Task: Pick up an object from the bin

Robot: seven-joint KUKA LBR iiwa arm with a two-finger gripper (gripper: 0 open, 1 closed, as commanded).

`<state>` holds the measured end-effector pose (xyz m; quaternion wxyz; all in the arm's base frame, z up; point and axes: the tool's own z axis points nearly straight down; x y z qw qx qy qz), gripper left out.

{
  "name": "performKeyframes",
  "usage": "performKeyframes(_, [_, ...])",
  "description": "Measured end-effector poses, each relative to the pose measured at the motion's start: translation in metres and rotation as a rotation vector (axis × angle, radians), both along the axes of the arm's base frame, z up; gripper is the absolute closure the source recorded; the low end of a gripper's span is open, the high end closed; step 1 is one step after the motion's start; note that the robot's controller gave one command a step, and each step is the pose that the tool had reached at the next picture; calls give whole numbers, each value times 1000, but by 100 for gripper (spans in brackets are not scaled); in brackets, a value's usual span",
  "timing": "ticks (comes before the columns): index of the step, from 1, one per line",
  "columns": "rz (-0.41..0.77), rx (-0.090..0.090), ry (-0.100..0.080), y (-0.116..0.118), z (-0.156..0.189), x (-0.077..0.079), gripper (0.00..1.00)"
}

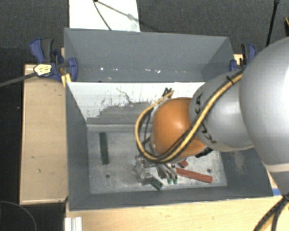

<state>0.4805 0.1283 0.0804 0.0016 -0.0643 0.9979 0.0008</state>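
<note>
- The gripper (148, 173) sits low over the bin (78, 153) floor, under the orange cover (171, 124). Whether it is apart or together cannot be told, and nothing shows clamped in it.
- Just in front of the gripper lies a small dark green piece (156, 185), probably the likeliest pick. Contact is unclear.
- Just right of the gripper is a red stick (196, 176), long axis running away to the right.
- Well left of the gripper is a green bar (104, 148), long axis front to back.
- No writing is readable.

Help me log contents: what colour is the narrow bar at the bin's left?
Dark green bar, in the camera view.
</note>
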Motion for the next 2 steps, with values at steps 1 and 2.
performKeyframes(1, [-5, 0, -1, 0, 0, 1, 0])
performKeyframes(2, [-102, 1, -2, -24, -9, 1, 0])
